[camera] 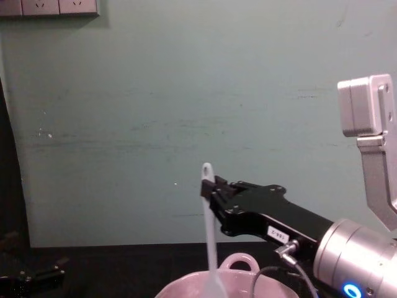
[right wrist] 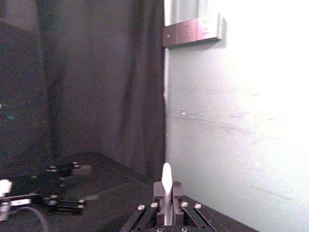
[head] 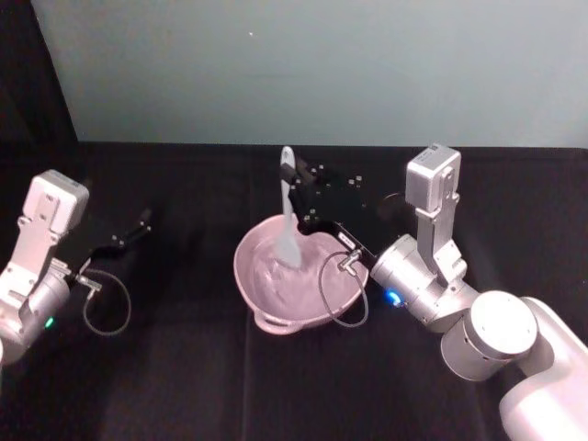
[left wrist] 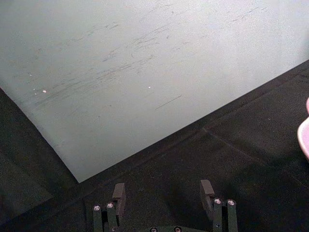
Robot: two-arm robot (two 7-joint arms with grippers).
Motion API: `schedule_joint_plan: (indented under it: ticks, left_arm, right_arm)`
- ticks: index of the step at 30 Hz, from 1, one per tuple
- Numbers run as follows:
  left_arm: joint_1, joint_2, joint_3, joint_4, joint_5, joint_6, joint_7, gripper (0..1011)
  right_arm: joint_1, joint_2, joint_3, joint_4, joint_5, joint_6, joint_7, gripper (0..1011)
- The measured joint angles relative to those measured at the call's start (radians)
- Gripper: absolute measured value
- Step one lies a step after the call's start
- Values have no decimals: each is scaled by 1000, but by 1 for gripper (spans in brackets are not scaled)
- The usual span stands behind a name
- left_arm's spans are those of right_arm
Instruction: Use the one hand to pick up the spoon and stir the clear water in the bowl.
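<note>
— What's the right end effector doing?

— Its black, angular fingers are clamped tight on the spoon, pinching the slim white handle near the top. Only the tip with its small hole pokes out above them. The right wrist view shows both fingers pressed flat against the handle.

— And where is the spoon?

— It stands nearly upright over the bowl, with its broad scoop down inside, at the water. The water is clear and shows faint ripples and glints.

— What does the bowl look like?

— It's glossy pale pink and round, with a little loop handle on the rim nearest the robot. It sits mid-tabletop on matte black cloth.

— And the left end effector?

— It's parked out to the left, well apart from the bowl. Its fingers are spread with nothing between them.
</note>
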Motion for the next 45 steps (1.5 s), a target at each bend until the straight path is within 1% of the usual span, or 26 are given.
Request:
schedule_joint_plan:
  ticks: [4,7,9,10,12,17,19,20,21,22,24,26,27,32,37,38,40,41,44,45]
  left_arm:
    - [0,0,0,0,0,0,0,1011]
    - [0,0,0,0,0,0,0,1011]
    - [0,0,0,0,0,0,0,1011]
    - [0,0,0,0,0,0,0,1011]
    - [0,0,0,0,0,0,0,1011]
    - [0,0,0,0,0,0,0,1011]
    - [0,0,0,0,0,0,0,1011]
    - [0,0,0,0,0,0,0,1011]
    - [0,0,0,0,0,0,0,1011]
    - [0,0,0,0,0,0,0,1011]
    - [0,0,0,0,0,0,0,1011]
    - [0,0,0,0,0,0,0,1011]
    - [0,0,0,0,0,0,0,1011]
    - [0,0,0,0,0,0,0,1011]
    - [0,0,0,0,0,0,0,1011]
    - [0,0,0,0,0,0,0,1011]
    - [0,0,0,0,0,0,0,1011]
    - [0,0,0,0,0,0,0,1011]
    - [0,0,0,0,0,0,0,1011]
    - [0,0,0,0,0,0,0,1011]
  right_arm:
    - [-1,0,18,4,-40,-17,-36,108]
    - [-11,10,37,-13,-63,-20,-56,108]
    - [-18,17,46,-29,-68,-20,-59,108]
    - [-29,26,56,-49,-70,-15,-59,108]
    - [-40,36,64,-71,-67,-4,-57,108]
    - [-82,67,83,-142,-37,37,-23,108]
    - [-106,80,87,-174,-12,59,-1,108]
    - [-120,88,86,-192,6,73,14,108]
    - [-120,88,86,-192,6,73,14,108]
    - [-131,94,84,-205,23,85,27,108]
    - [-144,98,77,-217,48,101,44,108]
    - [-151,98,70,-221,63,106,54,108]
    - [-155,96,62,-222,76,107,62,109]
    - [-150,85,33,-215,93,101,80,108]
    - [-124,66,5,-187,92,74,88,109]
    - [-110,57,-1,-163,98,69,94,108]
    - [-94,45,-5,-137,108,67,100,108]
    - [-77,34,-8,-109,110,58,101,108]
    - [-53,17,-8,-67,106,34,96,108]
    - [-38,5,-7,-39,99,17,88,108]
